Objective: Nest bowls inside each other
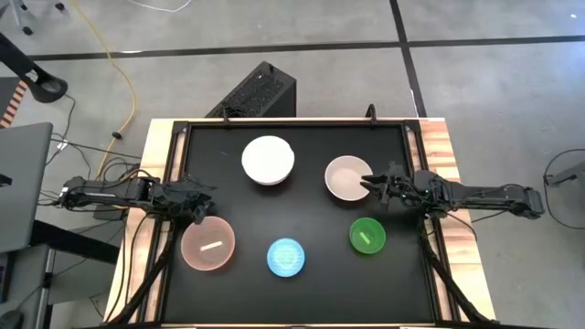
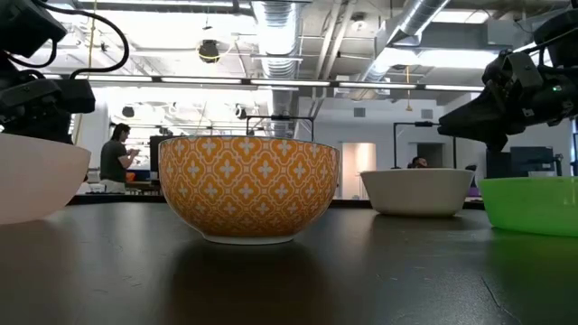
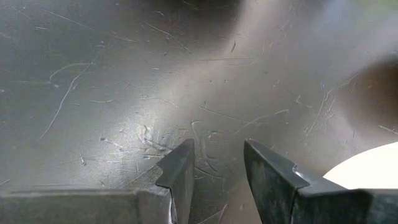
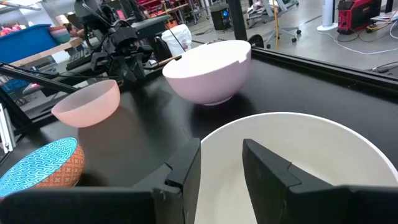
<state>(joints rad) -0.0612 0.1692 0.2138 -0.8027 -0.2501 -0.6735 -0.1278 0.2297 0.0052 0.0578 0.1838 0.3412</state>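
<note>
Five bowls stand upright on their bases on the black table [image 1: 302, 210]: white [image 1: 268, 159] at the far middle, beige [image 1: 345, 177] to its right, green [image 1: 367, 235] near right, pink [image 1: 208, 244] near left. Between those two is a blue one [image 1: 285, 257] whose outside is patterned orange [image 2: 248, 185]. My right gripper [image 4: 221, 149] hangs open, nearly level, over the beige bowl's [image 4: 298, 155] right rim, clear of it. My left gripper [image 3: 217, 149] is open above bare table just beyond the pink bowl [image 3: 373, 171], touching nothing.
Raised black rails [image 1: 292, 122] frame the table. Free tabletop lies in the middle, between the bowls. In the low view the pink bowl [image 2: 36, 185] and green bowl [image 2: 533, 203] flank the patterned one, with the beige bowl [image 2: 423, 191] behind.
</note>
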